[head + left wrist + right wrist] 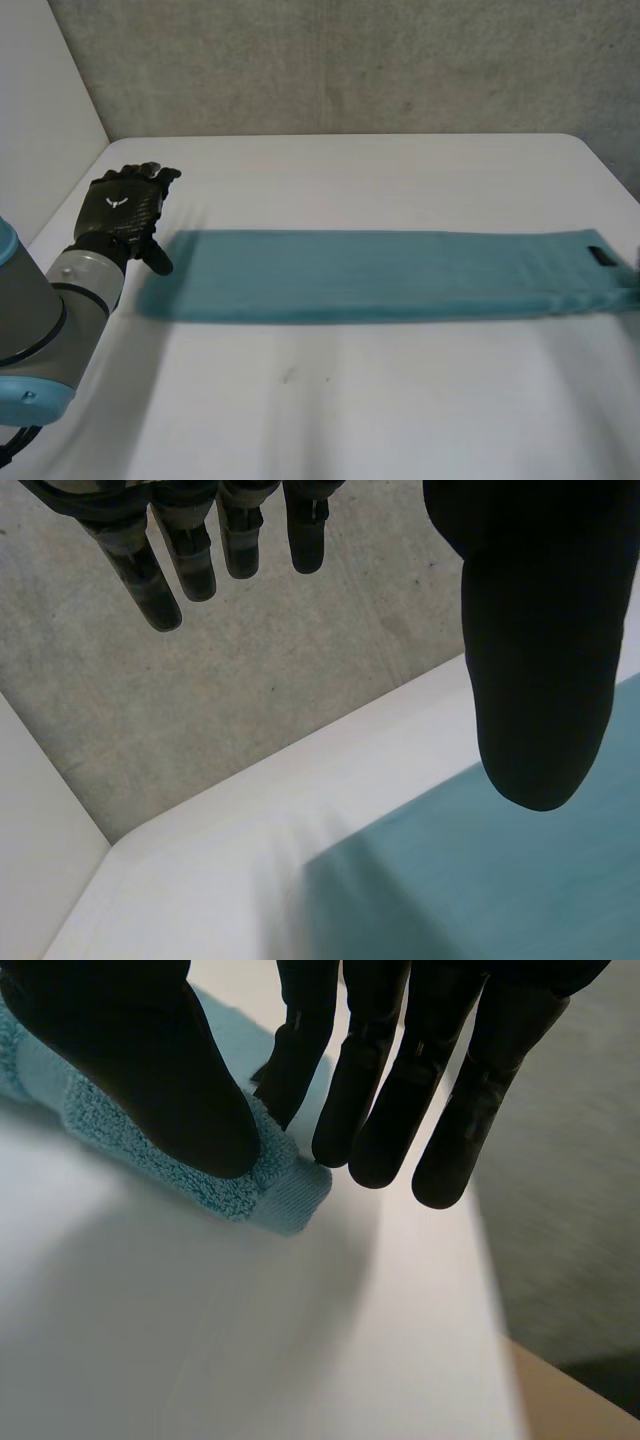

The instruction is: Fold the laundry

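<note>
Teal towel, long strip across table middle; right-end corner pinched by right hand; left hand released, just beside left end; crosswise fold apparently pending; next: carry right end over to left.

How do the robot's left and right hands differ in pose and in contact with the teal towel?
The left hand has straight fingers and holds nothing; the right hand pinches the towel between thumb and finger. The left hand is beside one end of the towel, gripping none of it; the right hand is at a corner. Both are black.
</note>
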